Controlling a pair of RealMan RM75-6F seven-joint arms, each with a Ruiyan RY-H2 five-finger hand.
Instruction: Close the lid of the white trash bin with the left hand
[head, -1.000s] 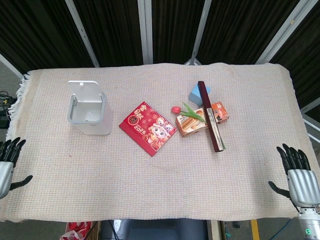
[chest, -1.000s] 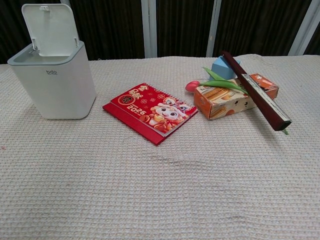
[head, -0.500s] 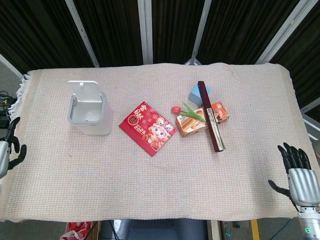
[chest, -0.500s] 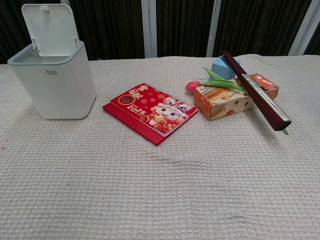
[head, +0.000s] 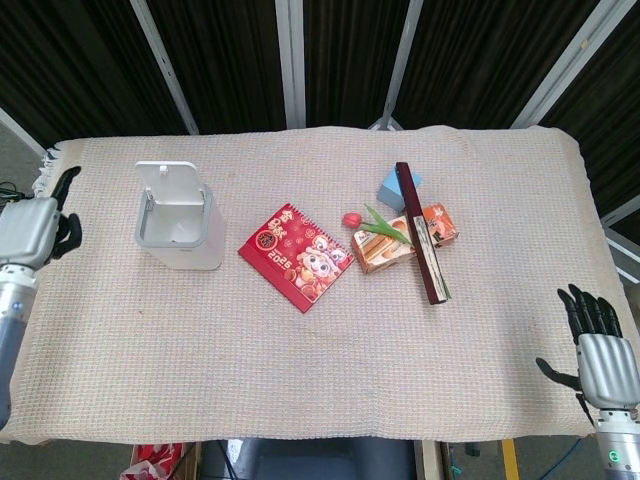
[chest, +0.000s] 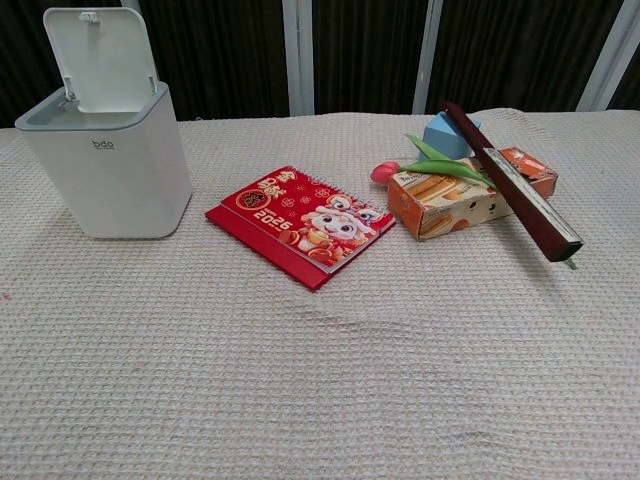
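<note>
The white trash bin (head: 182, 232) (chest: 108, 170) stands on the left part of the table. Its lid (head: 166, 182) (chest: 102, 58) is raised upright at the back edge, leaving the top open. My left hand (head: 35, 230) hovers at the table's left edge, well left of the bin, holding nothing, fingers curled. My right hand (head: 601, 355) rests off the near right corner, fingers spread and empty. Neither hand shows in the chest view.
A red 2026 calendar (head: 296, 256) (chest: 302, 224) lies right of the bin. Further right sit an orange snack box (head: 404, 240) (chest: 468, 190), a tulip (head: 375, 225), a blue block (head: 397, 184) and a long dark red box (head: 420, 230) (chest: 512, 182) laid across them.
My left hand has risen from the near left corner and moved far up along the table's left edge, level with the bin. The right hand stayed in place.
</note>
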